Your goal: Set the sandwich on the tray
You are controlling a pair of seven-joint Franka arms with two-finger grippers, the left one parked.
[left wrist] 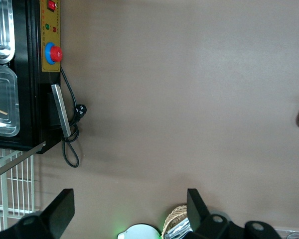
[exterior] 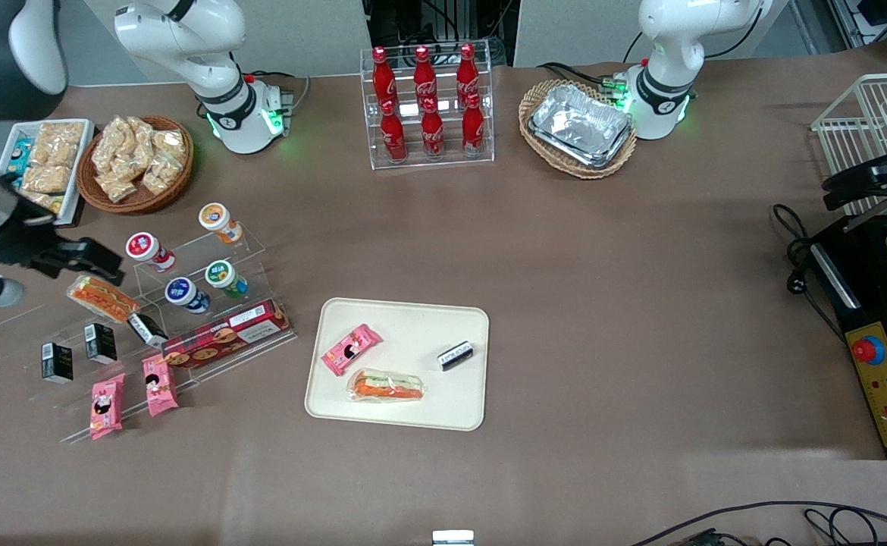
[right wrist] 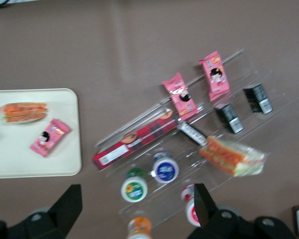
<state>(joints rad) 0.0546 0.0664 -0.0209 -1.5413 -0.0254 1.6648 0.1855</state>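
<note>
The sandwich (exterior: 386, 385) already lies on the tray (exterior: 459, 409), beside the pink packet (exterior: 351, 349). Your gripper (exterior: 95, 262), jaws open and empty, hovers above the display rack (exterior: 208, 303); descending risks toppling the cups (exterior: 186, 294).

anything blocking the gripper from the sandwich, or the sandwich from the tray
Nothing visible. The sandwich already lies on the tray, beside a pink packet. The open gripper hovers over the snack rack toward the working arm's end of the table, holding nothing.
</note>
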